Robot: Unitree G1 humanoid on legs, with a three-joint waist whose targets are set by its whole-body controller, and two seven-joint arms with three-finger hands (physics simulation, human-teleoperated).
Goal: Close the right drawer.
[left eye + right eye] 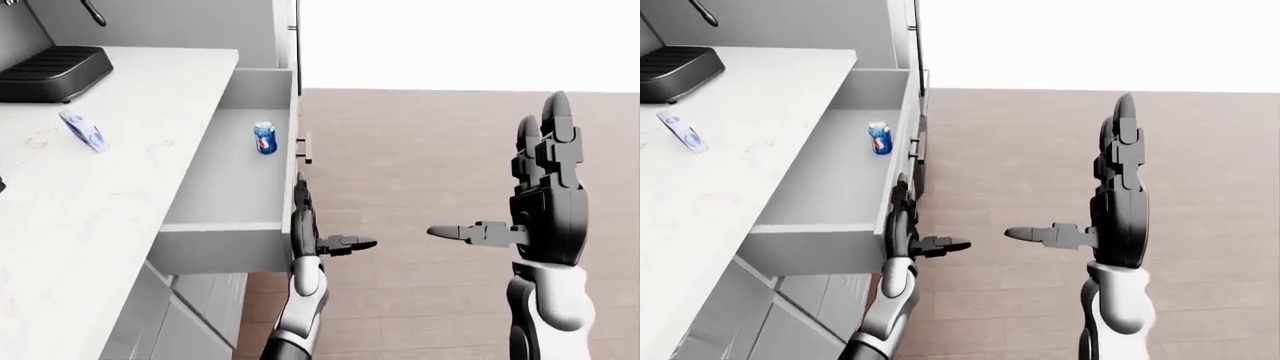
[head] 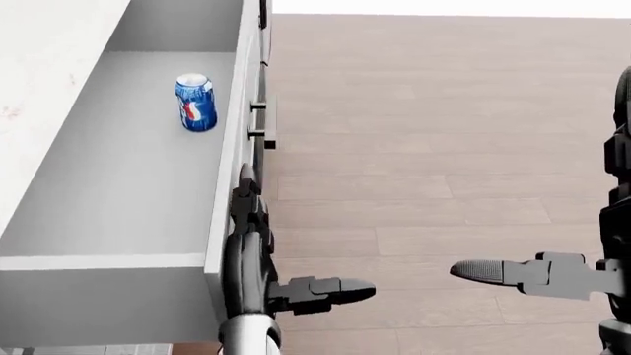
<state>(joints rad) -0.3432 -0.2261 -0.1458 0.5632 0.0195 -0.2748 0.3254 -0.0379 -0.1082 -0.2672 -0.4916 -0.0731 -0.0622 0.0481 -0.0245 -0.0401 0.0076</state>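
left hand (image 2: 258,244): fingers extended and flat, laid along the outer face of the drawer (image 2: 118,185) front panel, below the handle (image 2: 263,124) in the head view. the thumb juts out sideways toward the right of the view, over the floor (image 2: 444,133). the hand grips nothing; the fingers appear to touch the panel or stand just beside it, and the pictures do not settle which.

right hand (image 1: 545,195): raised well apart from the cabinet, at the right of the left-eye view. fingers straight and pointing upward, thumb held out level toward the left hand. it is spread wide and empty.

drawer: pulled far out from the cabinet run, its grey interior fully exposed. the front panel runs up the head view just left of centre, and the dark bar handle is mounted on its outer face, above the fingertips of the left hand.

soda can (image 2: 195,102): blue, upright, standing on the drawer bottom toward the upper part of the head view, near the front panel and not touching it.

countertop (image 1: 90,195): pale, speckled, lying left of the drawer. a small blue-and-white packet (image 1: 83,130) rests on it, tilted. beyond it, at the top left of the left-eye view, sits a black appliance (image 1: 50,71).

floor: wood-plank pattern, filling the right part of every view.
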